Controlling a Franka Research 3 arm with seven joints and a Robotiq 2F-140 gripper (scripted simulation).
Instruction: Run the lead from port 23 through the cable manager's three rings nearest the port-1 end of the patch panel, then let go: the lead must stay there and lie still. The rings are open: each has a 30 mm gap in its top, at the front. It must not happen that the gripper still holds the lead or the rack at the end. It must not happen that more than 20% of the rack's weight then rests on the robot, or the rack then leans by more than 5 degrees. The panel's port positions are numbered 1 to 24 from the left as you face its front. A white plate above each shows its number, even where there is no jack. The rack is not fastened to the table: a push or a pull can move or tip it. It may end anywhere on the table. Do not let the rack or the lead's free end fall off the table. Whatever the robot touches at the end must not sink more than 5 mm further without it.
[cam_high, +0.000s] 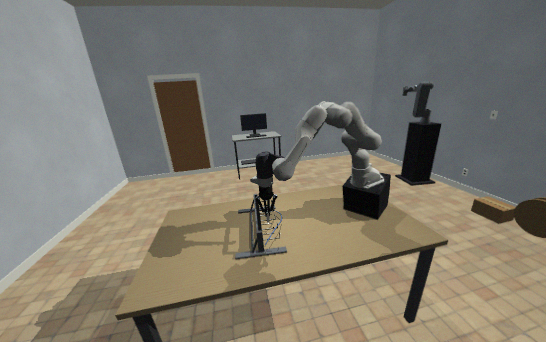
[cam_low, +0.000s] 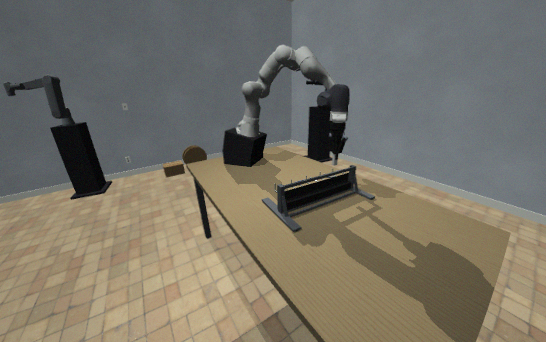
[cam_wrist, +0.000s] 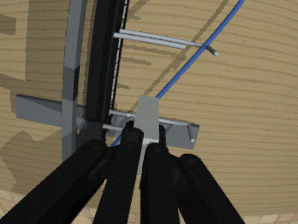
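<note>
The blue lead (cam_wrist: 185, 69) (cam_high: 281, 218) runs diagonally in the wrist view. It crosses near the front tip of one ring (cam_wrist: 150, 41) and passes behind the fingertips toward the rack's lower end. It shows again left of them, by another ring (cam_wrist: 172, 121). Whether it lies inside either ring is unclear. My gripper (cam_wrist: 146, 111) (cam_high: 268, 219) (cam_low: 335, 162) points down at the ring side of the rack, fingers together. It is shut; no lead shows plainly between the pads. The rack (cam_low: 285, 220) (cam_high: 244, 254) stands upright. Port plates and the lead's ends cannot be made out.
The wooden table (cam_high: 200, 270) (cam_low: 240, 215) extends around the rack on all sides. The arm's black base block (cam_high: 366, 197) (cam_low: 244, 147) stands at the table's far end from the rack. The rack's foot bar (cam_wrist: 37, 108) lies across the wrist view near the fingertips.
</note>
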